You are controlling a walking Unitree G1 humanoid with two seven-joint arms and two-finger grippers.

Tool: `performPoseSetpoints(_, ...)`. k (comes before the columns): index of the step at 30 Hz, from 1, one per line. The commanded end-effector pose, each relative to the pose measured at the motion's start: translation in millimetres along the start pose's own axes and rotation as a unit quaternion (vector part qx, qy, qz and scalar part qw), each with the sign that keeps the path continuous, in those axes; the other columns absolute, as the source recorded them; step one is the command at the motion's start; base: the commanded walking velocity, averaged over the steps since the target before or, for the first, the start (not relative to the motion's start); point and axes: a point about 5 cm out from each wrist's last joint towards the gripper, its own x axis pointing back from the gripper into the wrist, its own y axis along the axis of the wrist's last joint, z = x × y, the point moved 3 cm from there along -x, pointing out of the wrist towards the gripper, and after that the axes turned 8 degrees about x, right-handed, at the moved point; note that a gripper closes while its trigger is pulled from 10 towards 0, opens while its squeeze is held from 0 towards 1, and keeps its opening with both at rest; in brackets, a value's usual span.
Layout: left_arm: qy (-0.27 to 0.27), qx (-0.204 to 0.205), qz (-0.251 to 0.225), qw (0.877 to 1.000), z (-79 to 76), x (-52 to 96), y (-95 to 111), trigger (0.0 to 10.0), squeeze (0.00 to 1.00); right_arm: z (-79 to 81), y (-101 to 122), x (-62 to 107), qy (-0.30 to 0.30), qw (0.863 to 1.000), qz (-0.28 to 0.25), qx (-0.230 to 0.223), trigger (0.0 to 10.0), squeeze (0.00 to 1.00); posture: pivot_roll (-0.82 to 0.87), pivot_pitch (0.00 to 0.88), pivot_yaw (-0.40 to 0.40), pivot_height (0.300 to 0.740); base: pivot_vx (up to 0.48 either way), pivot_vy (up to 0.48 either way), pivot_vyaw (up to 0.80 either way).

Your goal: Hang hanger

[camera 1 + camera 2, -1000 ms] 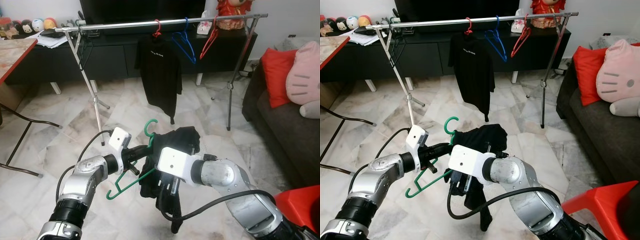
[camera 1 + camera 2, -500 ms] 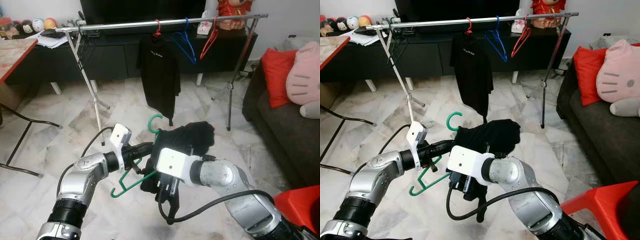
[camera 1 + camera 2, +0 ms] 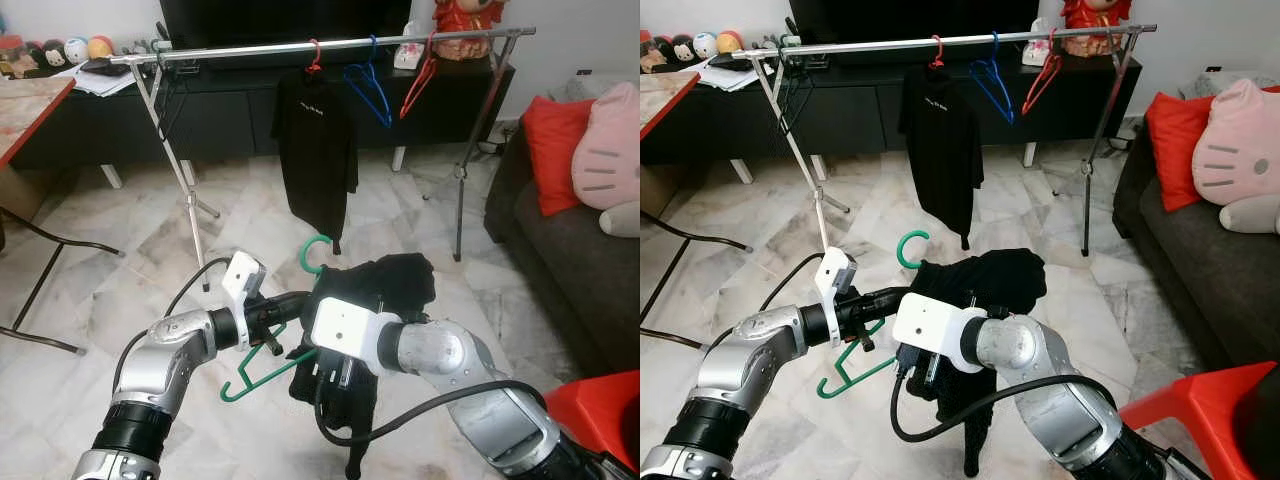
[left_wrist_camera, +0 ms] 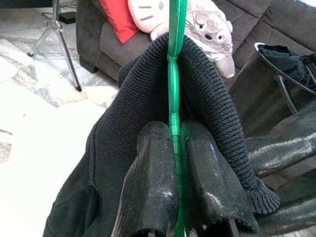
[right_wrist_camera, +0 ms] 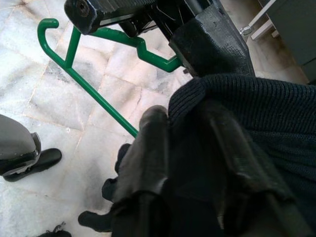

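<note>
Left end effector [image 3: 283,312] clamps green hanger [image 3: 262,362]; right end effector [image 3: 335,378] pinches black sweater [image 3: 385,285], now drooping lower; dressing unfinished, rail [image 3: 330,44] well apart.

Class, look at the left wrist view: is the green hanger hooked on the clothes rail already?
No, the green hanger is clamped between the left gripper fingers, with the black sweater draped over it.

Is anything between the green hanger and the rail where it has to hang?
Nothing visible blocks the way. The green hanger, shut in the left pincer with the black sweater draped on it, faces bare floor up to the rail, which has free stretch left of the hung shirt.
</note>
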Motion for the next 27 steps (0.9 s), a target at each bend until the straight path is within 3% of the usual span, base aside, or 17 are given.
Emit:
performPoseSetpoints(1, -0.010, -0.007, -0.023, 1.000, -4.0, 0.6, 11.7, 10.0, 0.00, -2.8, 3.4, -0.7, -0.001, 1.000, -0.001, 0.013, 10.0, 0.90, -0.05, 0.042, 0.034, 0.740, 0.000, 0.000, 0.00)
performPoseSetpoints(2, -0.009, -0.005, -0.025, 1.000, -3.8, 0.8, 12.0, 10.0, 0.00, -2.7, 3.2, -0.6, -0.001, 1.000, 0.000, 0.014, 10.0, 0.90, -0.05, 0.042, 0.034, 0.740, 0.000, 0.000, 0.00)
performPoseSetpoints(3, -0.009, -0.003, -0.026, 1.000, -3.9, 1.1, 12.2, 10.0, 0.00, -2.7, 3.0, -0.6, -0.001, 1.000, 0.000, 0.014, 10.0, 1.00, -0.05, 0.041, 0.034, 0.740, 0.000, 0.000, 0.00)
performPoseSetpoints(27, 0.007, 0.004, -0.036, 0.999, 0.5, 3.8, 13.5, 10.0, 0.00, 3.6, -1.5, 8.1, 0.012, 1.000, 0.015, 0.019, 10.0, 1.00, -0.05, 0.046, 0.034, 0.740, 0.000, 0.000, 0.00)
